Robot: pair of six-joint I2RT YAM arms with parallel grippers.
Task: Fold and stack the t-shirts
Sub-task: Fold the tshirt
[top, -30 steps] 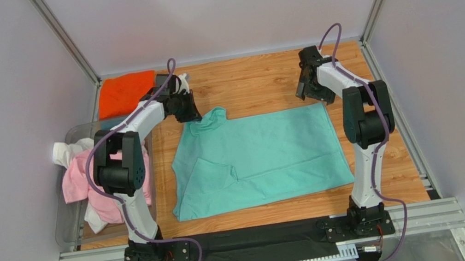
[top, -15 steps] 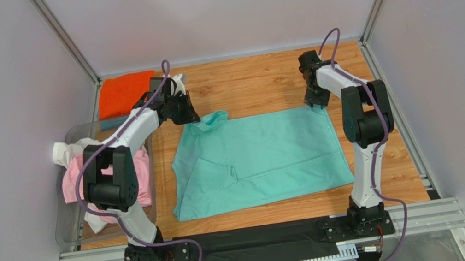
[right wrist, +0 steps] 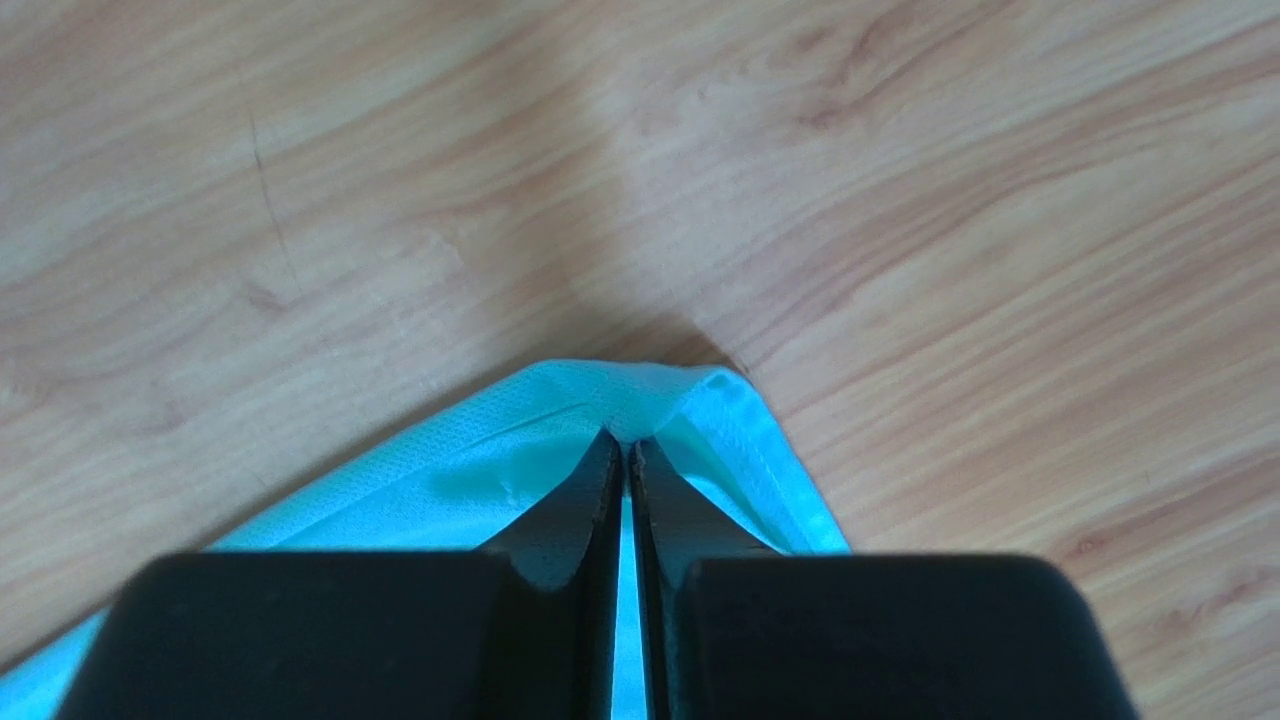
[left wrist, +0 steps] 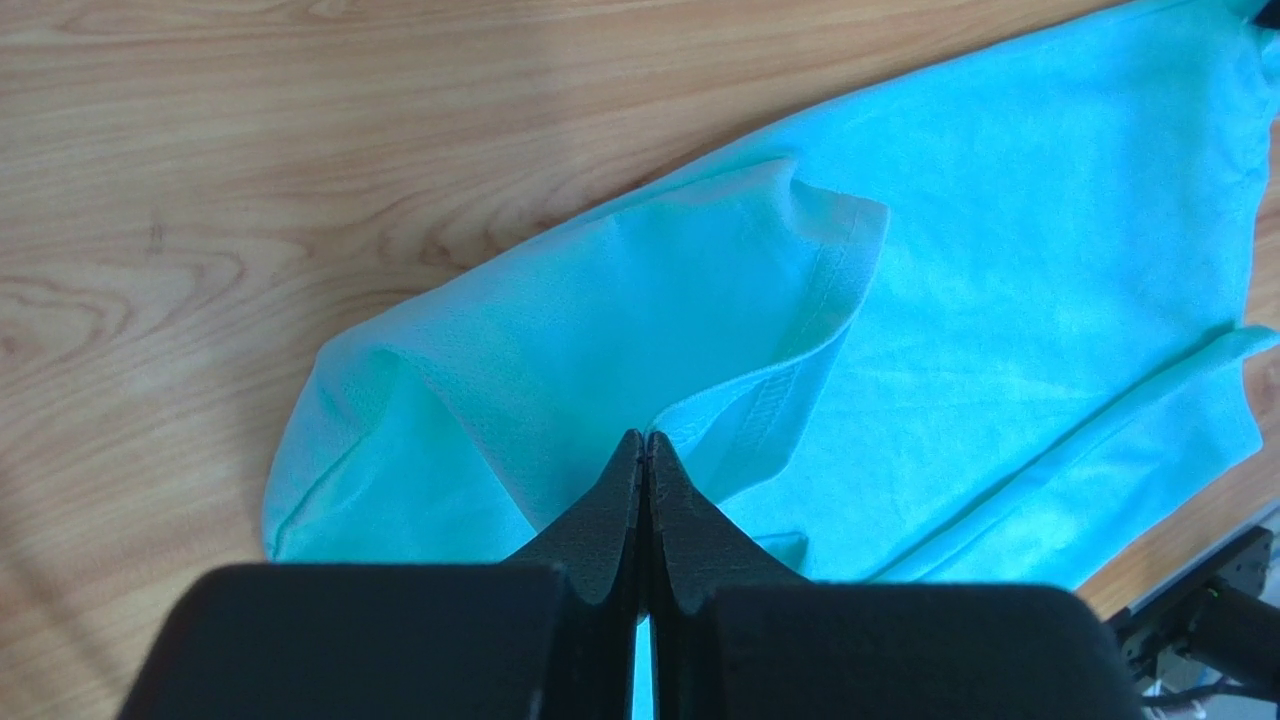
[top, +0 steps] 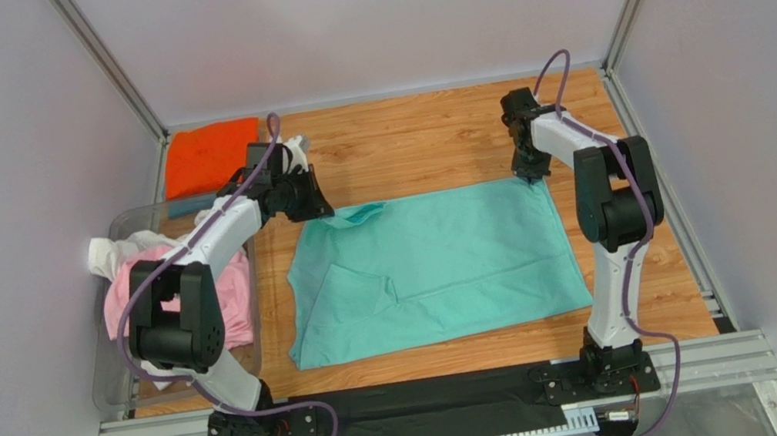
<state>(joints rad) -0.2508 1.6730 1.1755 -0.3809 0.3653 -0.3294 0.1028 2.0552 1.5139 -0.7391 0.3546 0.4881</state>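
We see the mint-green t-shirt (top: pixel 448 267) lying spread on the desk (top: pixel 417 143), its long axis running left to right, with the sleeve end toward the left arm. The left pincer (left wrist: pixel 646 438) is clamped on its far left corner. The right pincer (right wrist: pixel 624 440) is clamped on the far right corner.

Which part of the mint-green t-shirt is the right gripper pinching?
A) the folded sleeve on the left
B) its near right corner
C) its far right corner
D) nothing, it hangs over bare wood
C: the right gripper is shut on the far right corner of the mint-green t-shirt, with cloth bunched at its fingertips.
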